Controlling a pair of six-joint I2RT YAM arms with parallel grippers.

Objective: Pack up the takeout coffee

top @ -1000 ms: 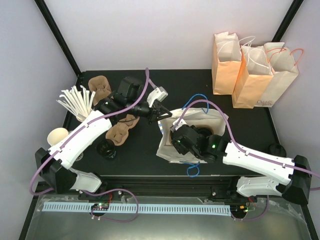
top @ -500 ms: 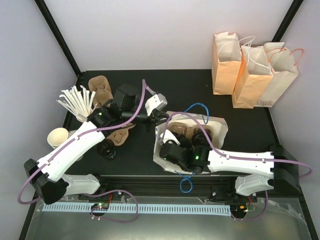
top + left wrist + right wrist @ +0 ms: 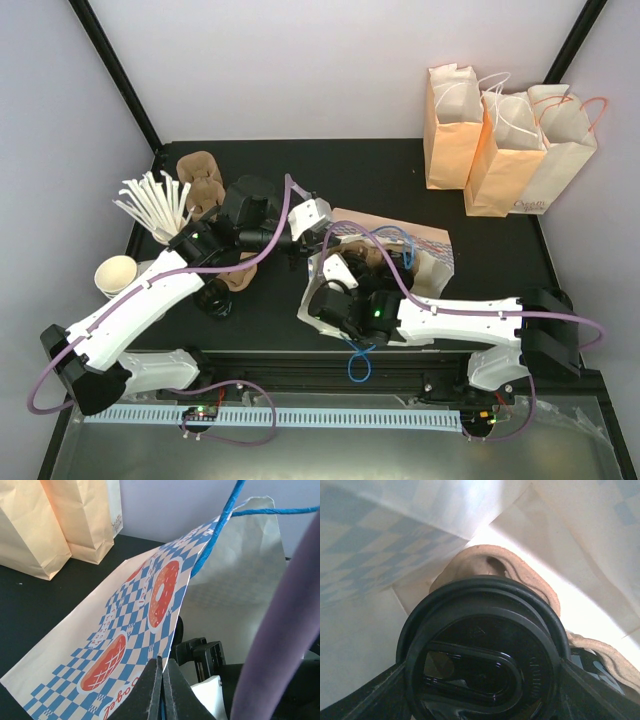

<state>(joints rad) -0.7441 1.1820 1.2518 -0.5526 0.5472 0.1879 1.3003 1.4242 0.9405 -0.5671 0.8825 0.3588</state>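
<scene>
The takeout coffee, a black cup with a round black lid, fills the right wrist view. My right gripper is shut on it, with a finger on each side, inside the white bag with blue checks. A brown pulp carrier lies in the bag just behind the cup. In the top view the right gripper is at the bag's mouth and hides the cup. My left gripper is shut on the bag's printed edge; in the top view it is at the bag's left side.
A second black cup stands on the table at the left, beside pulp carriers, white stirrers and cream paper cups. Three orange paper bags stand at the back right. The bag's blue handle hangs over the front edge.
My right gripper is still in about the same place with the cup, in the bag. The bag is in about the same place, but its mouth now stands up, held by the left gripper.
</scene>
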